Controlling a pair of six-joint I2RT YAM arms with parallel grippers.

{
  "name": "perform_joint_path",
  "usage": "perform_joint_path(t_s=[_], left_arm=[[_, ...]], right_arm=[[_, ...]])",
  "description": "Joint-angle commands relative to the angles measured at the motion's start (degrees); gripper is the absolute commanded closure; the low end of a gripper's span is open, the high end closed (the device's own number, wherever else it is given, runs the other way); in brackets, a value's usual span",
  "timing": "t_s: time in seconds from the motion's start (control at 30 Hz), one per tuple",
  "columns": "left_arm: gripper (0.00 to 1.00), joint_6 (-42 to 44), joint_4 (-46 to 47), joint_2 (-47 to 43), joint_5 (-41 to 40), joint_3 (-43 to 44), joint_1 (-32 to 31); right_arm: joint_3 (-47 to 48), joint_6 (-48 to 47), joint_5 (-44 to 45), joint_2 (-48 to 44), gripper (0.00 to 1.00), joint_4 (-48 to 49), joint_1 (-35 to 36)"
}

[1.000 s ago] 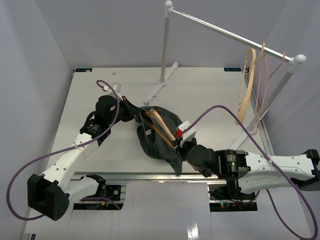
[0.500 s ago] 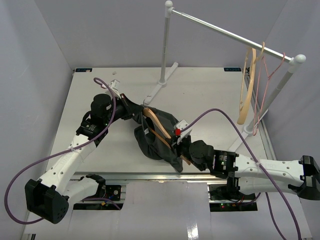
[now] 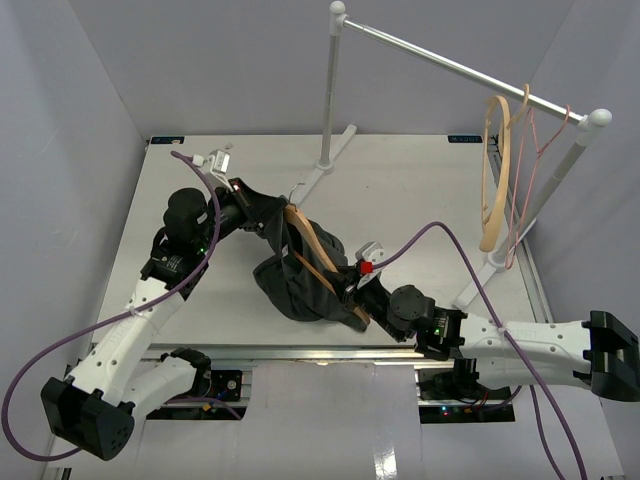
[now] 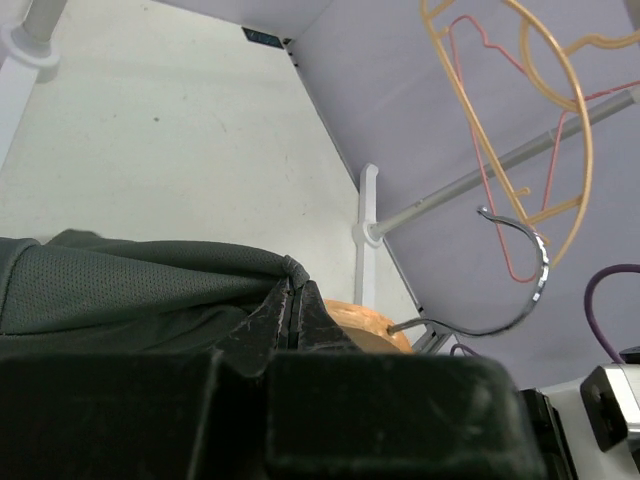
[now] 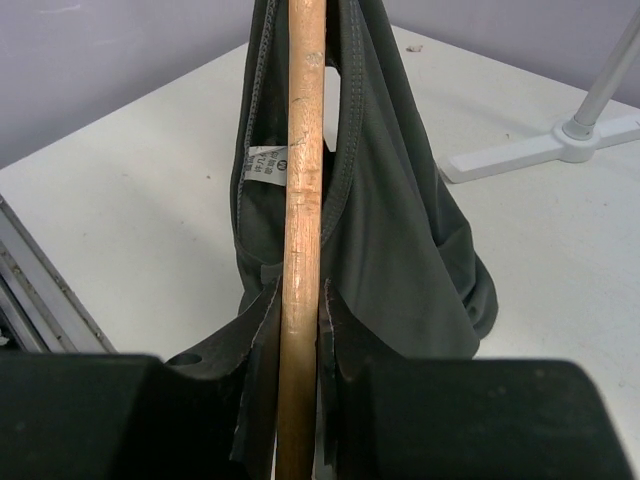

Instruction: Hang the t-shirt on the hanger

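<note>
The dark grey-green t-shirt (image 3: 300, 280) hangs bunched over the tan wooden hanger (image 3: 318, 258), lifted above the table's middle. My left gripper (image 3: 262, 212) is shut on the t-shirt's upper edge; in the left wrist view its jaws (image 4: 293, 300) pinch the fabric hem (image 4: 150, 280), with the hanger's top and metal hook (image 4: 520, 290) just behind. My right gripper (image 3: 358, 298) is shut on the hanger's lower end. In the right wrist view the wooden bar (image 5: 303, 200) runs up between the fingers, the t-shirt (image 5: 400, 220) draped round it, its white label (image 5: 263, 165) showing.
A white clothes rail (image 3: 450, 65) stands at the back right on two feet (image 3: 325, 170). A second tan hanger (image 3: 492, 170) and a thin pink hanger (image 3: 530, 150) hang from it. Grey walls close in both sides.
The left arm has lifted its end of the t-shirt. The left gripper rose up and back, pulling the fabric along the hanger. The right arm stayed at about the same height.
</note>
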Motion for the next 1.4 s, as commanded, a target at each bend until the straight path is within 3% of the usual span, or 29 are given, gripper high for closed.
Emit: perform_joint_path(t_s=[0.0, 0.33, 0.57, 0.6, 0.67, 0.73, 0.93, 1.1, 1.27, 1.37], left_arm=[[1.00, -2.4, 4.9, -1.3, 10.7, 0.7, -0.8], [1.00, -4.5, 5.9, 0.1, 13.6, 1.8, -0.8], [1.00, -3.0, 5.8, 0.8, 18.5, 0.8, -0.8], [0.93, -2.3, 5.7, 1.1, 19.8, 0.9, -0.8], [0.69, -0.6, 2.8, 1.6, 21.3, 2.2, -0.9], [0.33, 0.7, -5.2, 2.0, 19.0, 5.5, -0.8], [0.15, 11.4, -14.5, 1.0, 19.0, 8.8, -0.8], [0.15, 24.3, -17.4, -3.5, 14.3, 9.9, -0.8], [0.19, 38.9, -19.8, -5.0, 7.0, 14.0, -0.8], [0.24, 46.3, -20.8, -4.5, 9.0, 17.8, -0.8]], right_arm=[[0.7, 0.9, -0.7, 0.8, 0.92, 11.8, -2.0], [0.5, 1.3, -0.7, 1.9, 0.92, 12.9, -3.7], [-1.8, 2.9, -4.0, 2.5, 0.92, 19.5, -7.7], [-2.4, 2.9, -4.3, 2.5, 0.92, 20.5, -8.0], [-3.8, 2.6, -5.0, 1.6, 0.92, 23.6, -8.3], [-5.6, 2.5, -6.3, 0.5, 0.92, 26.5, -8.5], [-14.4, 1.4, -8.4, -7.4, 0.92, 34.9, -8.6], [-18.0, 0.5, -11.7, -15.0, 0.92, 31.9, -8.6], [-17.6, 1.7, -18.0, -21.8, 0.92, 20.8, -8.5], [-17.0, 2.6, -22.1, -24.8, 0.92, 15.4, -8.5]])
